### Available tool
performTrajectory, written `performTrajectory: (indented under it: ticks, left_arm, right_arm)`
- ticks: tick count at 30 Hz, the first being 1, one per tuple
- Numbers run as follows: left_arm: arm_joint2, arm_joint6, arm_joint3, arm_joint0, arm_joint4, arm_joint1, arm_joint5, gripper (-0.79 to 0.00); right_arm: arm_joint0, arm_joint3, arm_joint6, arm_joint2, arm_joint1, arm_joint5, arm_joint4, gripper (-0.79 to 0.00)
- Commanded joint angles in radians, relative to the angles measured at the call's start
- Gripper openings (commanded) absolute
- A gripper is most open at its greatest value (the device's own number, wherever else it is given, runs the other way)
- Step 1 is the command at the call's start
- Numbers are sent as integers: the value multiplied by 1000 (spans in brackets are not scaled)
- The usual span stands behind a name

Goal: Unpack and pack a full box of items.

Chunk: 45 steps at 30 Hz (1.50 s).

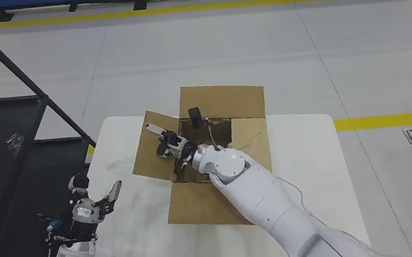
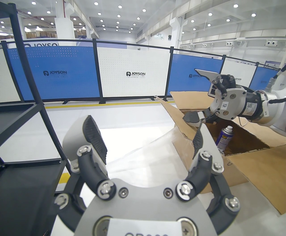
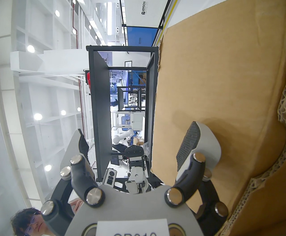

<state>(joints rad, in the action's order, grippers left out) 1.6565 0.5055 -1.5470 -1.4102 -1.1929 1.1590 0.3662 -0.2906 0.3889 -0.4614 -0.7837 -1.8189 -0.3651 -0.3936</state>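
Hovering at a box flap [image 1: 149,160] edge, right gripper [image 1: 157,139] agape (left gripper [image 1: 97,185] too, seemingly over table [image 1: 138,236]).

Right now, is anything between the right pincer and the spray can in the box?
Nothing visible. The box is open and the spray can stands upright inside, close to the open right pincer. The pincer points at the side flap, not at the can.

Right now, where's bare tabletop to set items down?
Widest free patch: table between the box and the right edge. Second: the strip between its left flap and the left pincer. Crowded: over that flap, where the right pincer hangs open, and near-centre under that arm.
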Motion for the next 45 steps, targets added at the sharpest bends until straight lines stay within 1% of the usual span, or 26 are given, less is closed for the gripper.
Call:
performTrajectory:
  ticks: [1, 8, 15, 18, 21, 25, 29, 32, 35, 39, 42, 45]
  left_arm:
    - [-2, -2, 1, 2, 1, 0, 2, 0]
    - [-12, -9, 4, 11, -5, 2, 3, 0]
    - [-12, -10, -9, 15, 5, 3, -2, 0]
    - [-12, -4, -28, 13, 12, 3, 18, 0]
    - [-8, 1, -70, 4, 15, 2, 41, 0]
    - [-8, -49, -136, -5, 58, 1, 88, 0]
    - [-24, -109, -212, -11, 49, -2, 139, 0]
    - [-61, -167, -273, -4, 47, -3, 192, 0]
    - [-111, -239, -307, 21, 45, -3, 236, 0]
    - [-214, -354, -295, 98, 35, 2, 262, 0]
    - [-298, -416, -254, 167, 58, 11, 261, 0]
    - [-375, -478, -200, 239, 94, 23, 259, 0]
  right_arm:
    - [5, -15, -3, 2, -5, 5, 10, 0]
    - [16, -54, -15, 0, -19, -1, 34, 0]
    - [30, -77, -43, -10, -22, -4, 60, 0]
    - [39, -80, -71, -33, -15, -34, 43, 0]
    - [50, -79, -107, -66, 2, -98, 23, 0]
    - [52, -70, -159, -121, 38, -197, -7, 0]
    - [39, -48, -186, -179, 81, -284, -21, 0]
    - [18, -21, -184, -231, 120, -363, -25, 0]
    - [-17, 22, -174, -294, 161, -419, -39, 0]
    - [-88, 123, -196, -390, 221, -455, -60, 0]
    - [-168, 241, -210, -466, 264, -460, -56, 0]
    - [-263, 383, -188, -544, 301, -436, -29, 0]
